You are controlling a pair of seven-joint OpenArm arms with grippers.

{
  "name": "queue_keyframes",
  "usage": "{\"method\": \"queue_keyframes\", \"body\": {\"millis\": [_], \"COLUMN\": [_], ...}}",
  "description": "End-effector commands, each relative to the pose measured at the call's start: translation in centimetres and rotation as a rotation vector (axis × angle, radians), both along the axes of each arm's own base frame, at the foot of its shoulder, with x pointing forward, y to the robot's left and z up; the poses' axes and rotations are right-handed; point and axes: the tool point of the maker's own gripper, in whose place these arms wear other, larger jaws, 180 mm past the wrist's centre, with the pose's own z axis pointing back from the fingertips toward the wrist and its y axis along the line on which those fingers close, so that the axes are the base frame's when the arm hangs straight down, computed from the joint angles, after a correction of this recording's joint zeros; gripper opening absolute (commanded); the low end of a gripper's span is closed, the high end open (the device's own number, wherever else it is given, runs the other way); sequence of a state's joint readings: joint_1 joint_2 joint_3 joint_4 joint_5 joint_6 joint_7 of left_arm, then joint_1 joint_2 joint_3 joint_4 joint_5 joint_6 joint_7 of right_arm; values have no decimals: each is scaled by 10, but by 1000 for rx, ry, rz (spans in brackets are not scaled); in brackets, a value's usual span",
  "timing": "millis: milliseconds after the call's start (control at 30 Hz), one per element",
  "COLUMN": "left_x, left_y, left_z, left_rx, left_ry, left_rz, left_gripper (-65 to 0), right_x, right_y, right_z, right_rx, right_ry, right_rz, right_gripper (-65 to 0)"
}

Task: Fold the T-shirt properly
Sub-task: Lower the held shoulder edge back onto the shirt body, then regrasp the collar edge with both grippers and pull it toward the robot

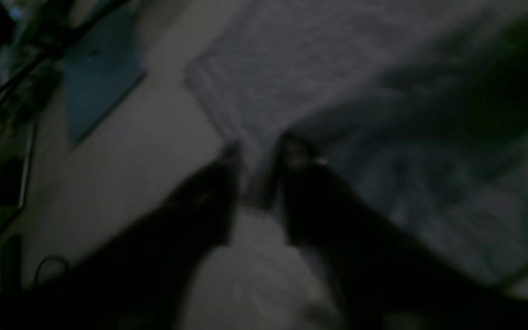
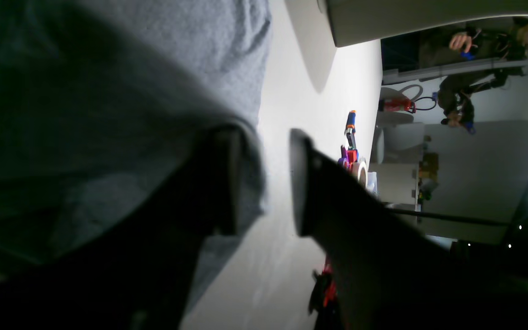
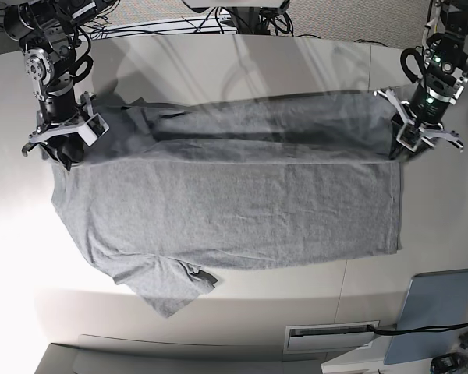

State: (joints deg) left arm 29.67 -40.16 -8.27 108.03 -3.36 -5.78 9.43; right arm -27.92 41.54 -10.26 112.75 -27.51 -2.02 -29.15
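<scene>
Grey fabric fills the middle of the overhead base view: the T-shirt (image 3: 234, 202) lies spread sideways on a pale table (image 3: 242, 62), its hem at the right of the frame and one sleeve (image 3: 168, 284) poking toward the lower left. A long strip along the upper edge looks doubled over onto the body, forming a darker band across the top of the cloth, which suggests a first lengthwise fold is laid or just being laid. The left gripper (image 3: 420, 128) sits at the upper right corner of the shirt, and the right gripper (image 3: 62, 134) at the upper left corner. In the right wrist view the right gripper's two dark fingers stand apart, one resting over the cloth edge and the other over bare table, with nothing pinched between them. In the blurred, dim left wrist view the left gripper also shows a gap between its fingers, with the shirt's edge just beyond the tips; whether any cloth is caught there cannot be told. A grey-blue flat panel (image 3: 441, 305) lies at the lower right, well apart from the shirt. By my judgement the task is early: the lower sleeve is untucked, the lower long edge is unfolded, and the crosswise folds remain.
</scene>
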Motion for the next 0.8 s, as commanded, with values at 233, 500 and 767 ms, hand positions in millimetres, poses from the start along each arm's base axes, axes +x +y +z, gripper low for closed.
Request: {"method": "queue_keyframes", "body": {"millis": [233,500,767], "left_x": [6,-4,-19], "left_y": [2,-10,-34], "left_z": [12,-4,-36], "left_rx": [-2,-221,-426], "left_ry": [-40,48,135], "left_rz": [1,100,230], "left_gripper": [-324,-650,-650], "right_x": [8,1,-14], "right_y": [-4,-13,-65], "right_z": [18,7,-35], "right_rx": [-4,190,283], "right_ry": [-79,-102,-19], "right_rz": [-13,-185,-376], "right_gripper": [-444,-650,-650]}}
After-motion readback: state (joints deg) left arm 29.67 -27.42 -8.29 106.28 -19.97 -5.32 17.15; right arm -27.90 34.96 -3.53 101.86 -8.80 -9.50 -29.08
